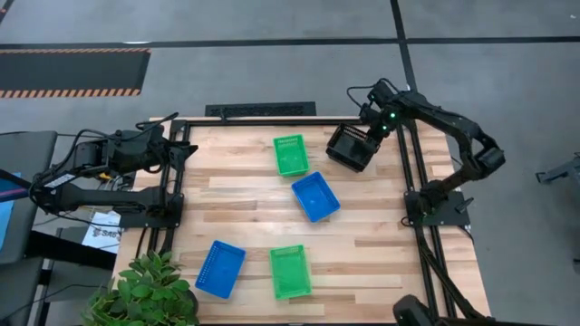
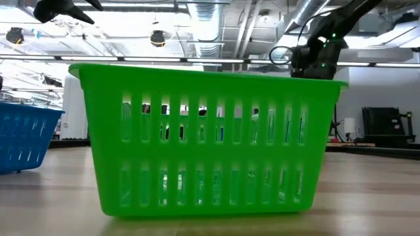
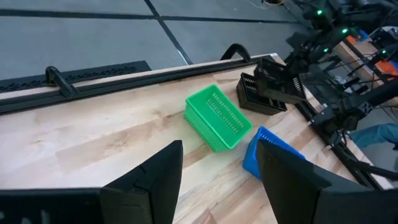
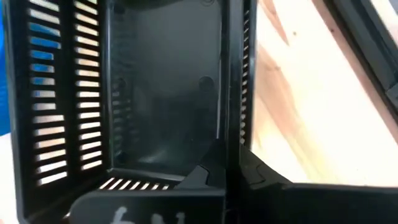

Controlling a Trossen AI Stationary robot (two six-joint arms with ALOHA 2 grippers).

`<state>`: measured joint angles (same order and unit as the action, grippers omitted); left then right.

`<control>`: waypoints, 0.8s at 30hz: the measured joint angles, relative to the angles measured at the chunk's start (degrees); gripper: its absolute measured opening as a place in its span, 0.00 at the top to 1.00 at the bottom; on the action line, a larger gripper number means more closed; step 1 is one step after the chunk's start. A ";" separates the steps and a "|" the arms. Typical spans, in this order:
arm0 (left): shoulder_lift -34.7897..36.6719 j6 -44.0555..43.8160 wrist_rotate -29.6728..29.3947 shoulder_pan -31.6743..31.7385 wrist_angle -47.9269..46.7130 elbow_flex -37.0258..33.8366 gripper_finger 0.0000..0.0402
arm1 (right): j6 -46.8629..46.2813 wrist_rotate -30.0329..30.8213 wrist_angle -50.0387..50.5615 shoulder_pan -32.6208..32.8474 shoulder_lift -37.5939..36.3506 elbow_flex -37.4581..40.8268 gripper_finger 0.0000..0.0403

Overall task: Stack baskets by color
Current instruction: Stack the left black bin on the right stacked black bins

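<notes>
My right gripper (image 4: 235, 168) is shut on a black basket (image 1: 349, 147) near the table's far right corner. The basket also shows in the left wrist view (image 3: 262, 93), where it sits tilted. A green basket (image 1: 290, 154) and a blue basket (image 1: 315, 196) rest on their bottoms mid-table. Another blue basket (image 1: 220, 268) and another green basket (image 1: 290, 271) stand near the front edge. My left gripper (image 1: 188, 150) waits open above the table's far left corner, with nothing between its fingers. My right gripper pinches one wall of the black basket (image 4: 233, 124) at its rim, with one finger (image 4: 208, 177) inside the basket and the other (image 4: 264, 177) outside. The fingers come steeply from above. The basket hangs tilted below them; whether its lower edge touches the table I cannot tell.
A potted plant (image 1: 145, 292) stands at the table's near left corner. A black frame rail (image 1: 412, 181) runs along the right edge, beside the black basket. Bare wood lies in the left middle of the table (image 1: 227, 199).
</notes>
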<state>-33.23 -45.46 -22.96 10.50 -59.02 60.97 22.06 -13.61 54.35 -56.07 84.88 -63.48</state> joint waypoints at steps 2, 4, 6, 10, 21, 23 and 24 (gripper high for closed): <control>0.02 -0.80 -0.02 0.00 0.00 0.00 0.52 | 0.78 0.00 -1.07 -0.36 1.20 0.00 0.97; 0.02 -1.45 0.00 -0.02 0.00 0.00 0.52 | 1.39 -0.02 -2.07 -0.52 2.40 -0.01 0.97; 0.02 -2.15 -0.01 -0.01 0.00 0.00 0.52 | 2.50 -0.02 -2.29 -0.81 3.49 -0.02 0.96; -0.19 -3.12 -0.26 -0.01 0.00 0.02 0.52 | 3.90 -0.13 -2.20 -1.54 5.65 -0.04 0.97; -1.45 -0.85 7.45 0.00 0.38 0.00 0.47 | 4.02 -0.11 -1.82 -1.68 8.93 -0.04 0.79; -2.05 -0.27 8.99 -0.02 -0.07 0.00 0.44 | 3.88 -0.09 -1.82 -1.50 8.09 -0.05 0.71; -2.45 -0.23 9.82 -0.02 -0.81 0.00 0.43 | 3.65 -0.07 -1.45 -1.36 7.37 -0.21 0.67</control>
<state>-35.68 -45.69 -13.14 10.48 -59.84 60.97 25.71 -13.68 52.90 -57.43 92.24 -63.69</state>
